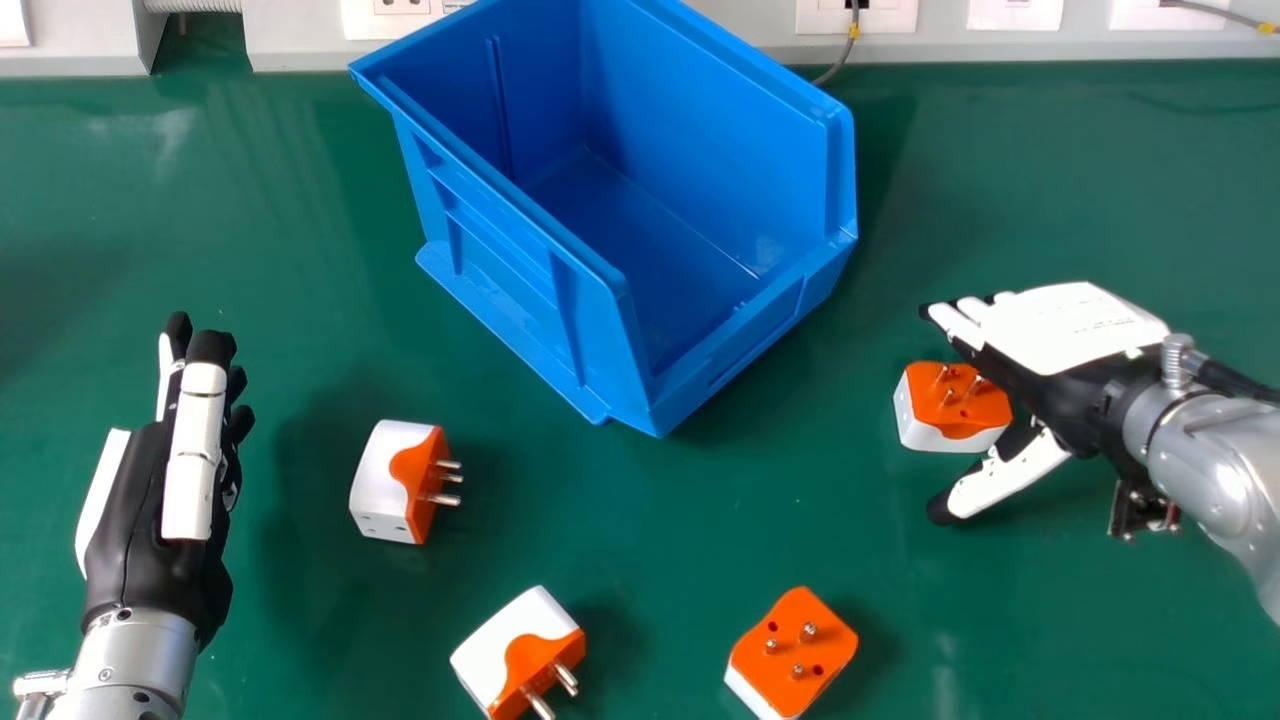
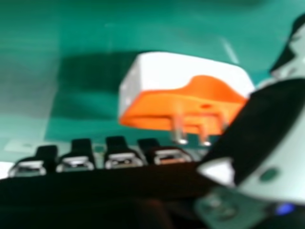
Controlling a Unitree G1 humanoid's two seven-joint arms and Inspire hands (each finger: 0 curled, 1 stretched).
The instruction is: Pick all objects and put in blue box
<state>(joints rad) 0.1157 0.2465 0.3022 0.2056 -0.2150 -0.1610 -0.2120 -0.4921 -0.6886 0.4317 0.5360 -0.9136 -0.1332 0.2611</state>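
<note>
The fingers [image 1: 958, 328] of the right hand [image 1: 1075, 325] are open and reach out nearly straight, with the thumb [image 1: 1010, 475] spread well away from them. The first plug [image 1: 920, 408], white and orange, sits on the table between them, its pins up. In the right hand view the thumb covers one end of it. I cannot tell if the hand touches it.

The left hand [image 1: 195, 455] is at the left side of the head view, open, with its fingers straight and pointing toward the back. Just beside it is the second plug [image 1: 378, 470], with its pins toward the right. The third plug [image 1: 512, 637] lies near the bottom middle with its pins toward the bottom edge. The fourth plug [image 1: 787, 655] is to the right of that one, pins up.

The blue box [image 1: 512, 272] stands at the back, turned at a slant, with its low end toward the right and front.

All of this is on a shiny green table [image 1: 650, 520] with pale bright spots and soft dark shadows. Behind it runs a light grey wall panel [image 1: 620, 28] with white socket plates [image 1: 1015, 14]. A grey wire [image 1: 845, 55] with a yellow band hangs down behind the box.
</note>
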